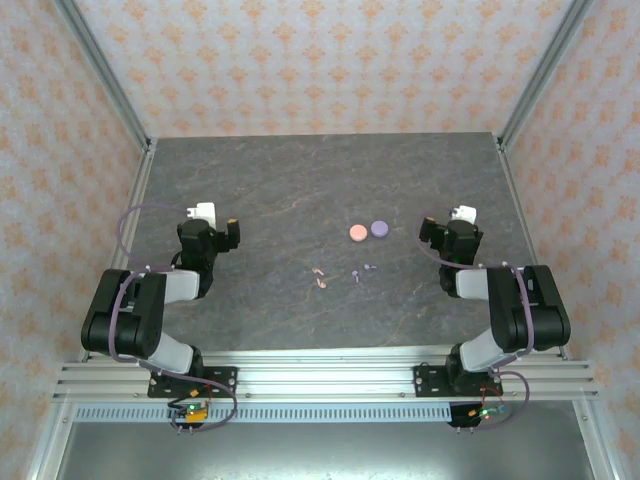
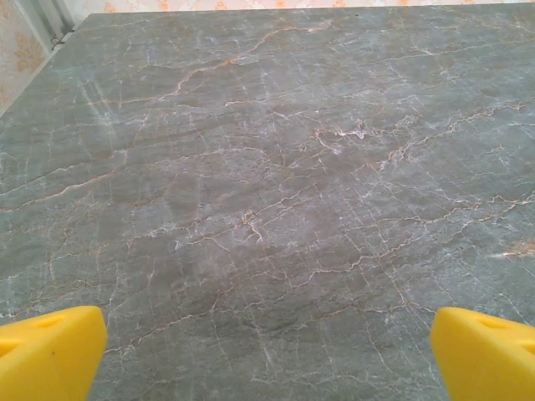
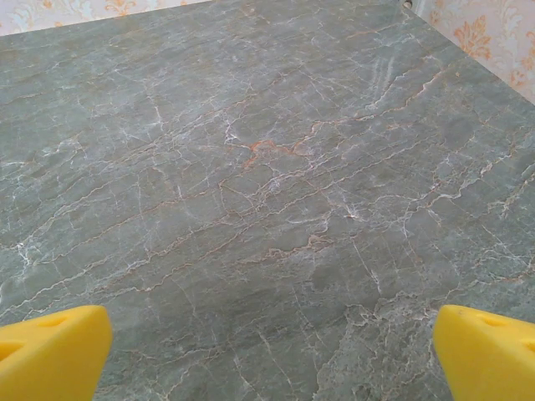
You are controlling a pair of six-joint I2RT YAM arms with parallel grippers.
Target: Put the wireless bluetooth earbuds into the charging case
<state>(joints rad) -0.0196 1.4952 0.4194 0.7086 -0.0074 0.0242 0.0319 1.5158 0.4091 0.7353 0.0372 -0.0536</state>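
Earbuds (image 1: 320,278) lie loose at six o'clock of the round cases (image 1: 357,232), midway between arms so either may reach; left gripper (image 2: 267,363) and right gripper (image 3: 267,363) gape wide, empty

On the grey marbled table (image 1: 280,180), the round lilac case (image 1: 379,229) lies just right of the round pink case (image 1: 357,232). Before the pink case, toward the arms, two pale pink stemmed earbuds (image 1: 320,276) lie leftward and two lilac stemmed earbuds (image 1: 362,270) almost directly in front.
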